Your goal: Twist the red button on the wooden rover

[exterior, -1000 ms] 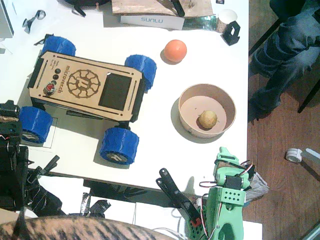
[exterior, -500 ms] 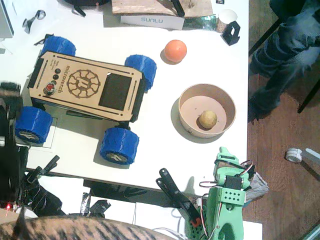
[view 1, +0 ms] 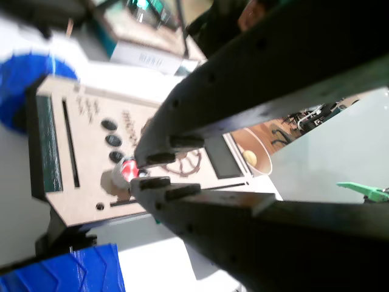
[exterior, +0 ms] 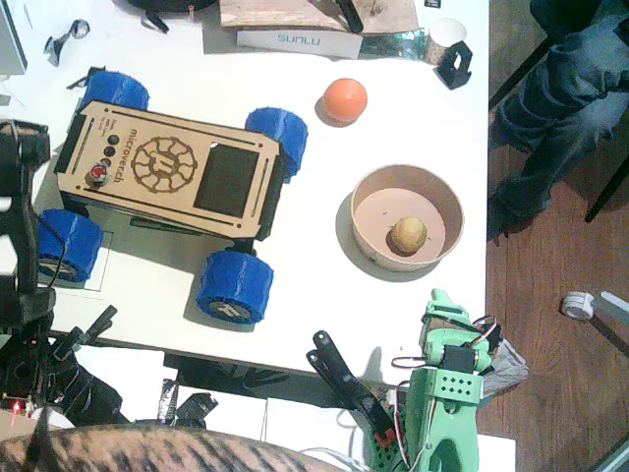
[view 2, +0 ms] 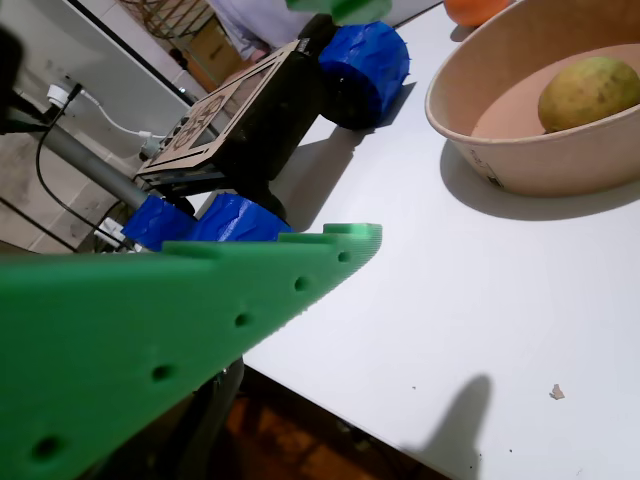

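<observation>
The wooden rover (exterior: 167, 169) stands on the left half of the white table on four blue wheels. Its red button (exterior: 96, 176) sits at the deck's left end beside small black buttons. My left gripper (exterior: 22, 138), black, hangs at the table's left edge, just left of the rover. In a wrist view the black gripper (view 1: 141, 172) is open by a narrow gap, and the red button (view 1: 126, 168) shows just beyond its tips. The green right gripper (exterior: 439, 300) rests at the front edge. One green finger (view 2: 200, 310) fills a wrist view, far from a green piece at the top edge.
A wooden bowl (exterior: 408, 170) holding a yellowish round fruit (exterior: 409, 234) stands right of the rover. An orange ball (exterior: 345, 99) lies behind it. A person's legs (exterior: 560, 108) are at the right, a striped sleeve (exterior: 128, 447) at the bottom, and boxes (exterior: 300, 40) along the back.
The left arm has climbed along the left edge, from beside the rover's front-left wheel to level with the rover's button end. The right arm and the rover have stayed still.
</observation>
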